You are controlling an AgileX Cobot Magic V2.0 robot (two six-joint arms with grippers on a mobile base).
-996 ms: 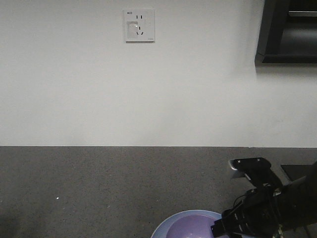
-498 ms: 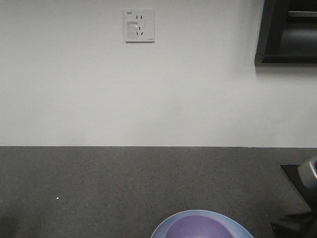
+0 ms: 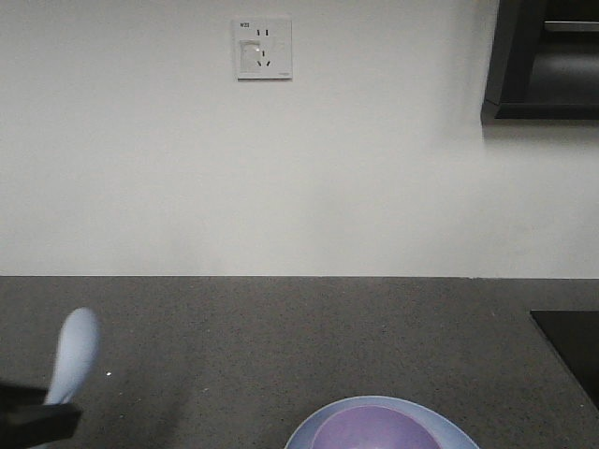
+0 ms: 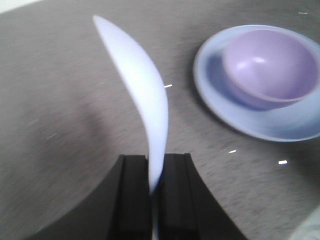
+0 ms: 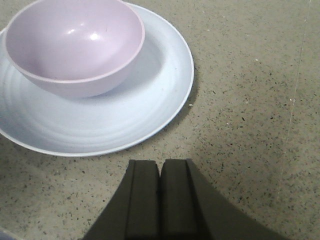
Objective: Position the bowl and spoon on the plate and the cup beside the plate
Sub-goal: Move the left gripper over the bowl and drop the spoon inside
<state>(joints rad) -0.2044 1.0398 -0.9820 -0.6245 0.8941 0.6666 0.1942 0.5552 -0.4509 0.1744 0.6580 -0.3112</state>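
The lavender bowl (image 3: 367,428) (image 4: 270,67) (image 5: 74,42) sits inside the pale blue plate (image 3: 449,428) (image 4: 265,125) (image 5: 145,95) on the dark speckled counter. My left gripper (image 4: 156,160) is shut on the handle of the pale blue spoon (image 4: 137,82), which stands up from the jaws, left of the plate and apart from it. The front view shows the spoon (image 3: 75,354) raised at the lower left. My right gripper (image 5: 161,167) is shut with nothing in it, just off the plate's near rim. The cup is out of view.
A white wall with a socket (image 3: 263,48) rises behind the counter. A dark cabinet (image 3: 543,61) hangs at the top right, and a black panel (image 3: 571,346) lies at the counter's right edge.
The right arm has drawn back out of the front view. The left gripper with the spoon has come into that view at the lower left.
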